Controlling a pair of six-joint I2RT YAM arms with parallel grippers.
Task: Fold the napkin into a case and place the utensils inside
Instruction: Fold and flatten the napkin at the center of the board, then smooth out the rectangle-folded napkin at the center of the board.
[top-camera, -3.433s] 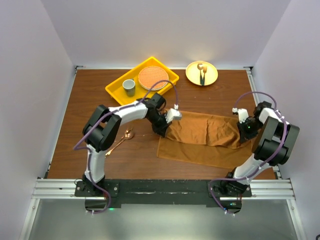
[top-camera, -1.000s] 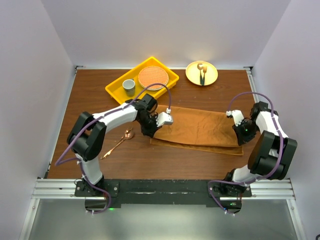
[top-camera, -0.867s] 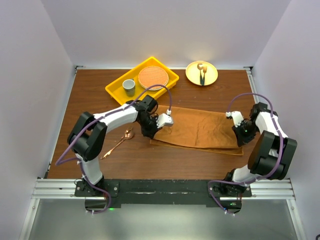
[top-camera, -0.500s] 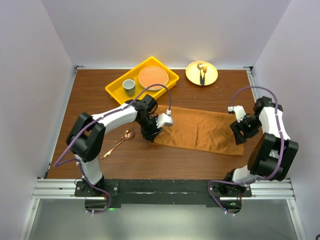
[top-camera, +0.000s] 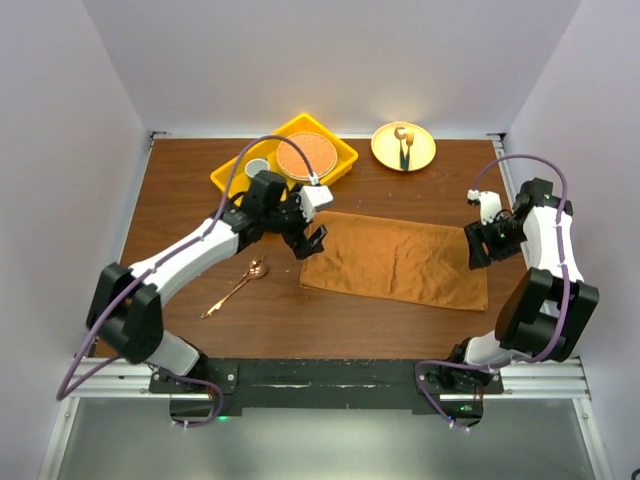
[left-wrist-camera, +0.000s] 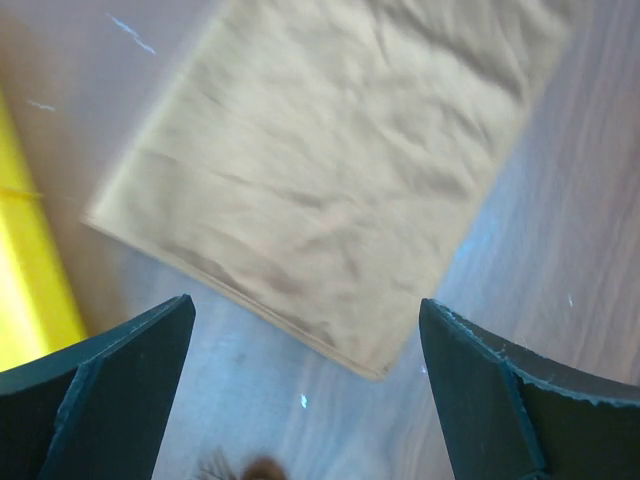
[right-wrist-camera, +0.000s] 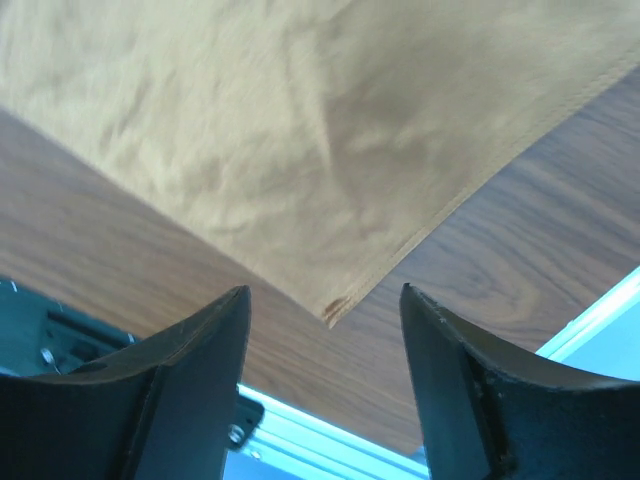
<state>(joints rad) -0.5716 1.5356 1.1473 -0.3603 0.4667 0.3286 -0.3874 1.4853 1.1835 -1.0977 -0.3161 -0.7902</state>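
Note:
The rust-brown napkin (top-camera: 396, 262) lies flat on the table, folded into a wide rectangle with nothing touching it. My left gripper (top-camera: 312, 242) hovers open just above its left end. In the left wrist view the napkin (left-wrist-camera: 340, 170) fills the space beyond the wide-apart jaws of that gripper (left-wrist-camera: 305, 385). My right gripper (top-camera: 477, 247) is open at the napkin's right end. The right wrist view has the napkin's stitched corner (right-wrist-camera: 336, 304) lying between the spread fingers of the gripper (right-wrist-camera: 325, 385). The copper spoon (top-camera: 238, 283) rests on the wood left of the napkin.
A yellow tray (top-camera: 236, 180) at the back holds a grey cup (top-camera: 258, 168) and a round orange plate (top-camera: 305, 153), close behind my left wrist. A yellow plate (top-camera: 388, 150) with a dark-handled utensil (top-camera: 405, 148) sits at the back right. The table's metal rail (right-wrist-camera: 300, 440) runs near the right gripper.
Both grippers have opened and let go of the napkin, which now lies flat and folded. The left arm has lifted back toward the tray; the right gripper has drawn up and slightly back.

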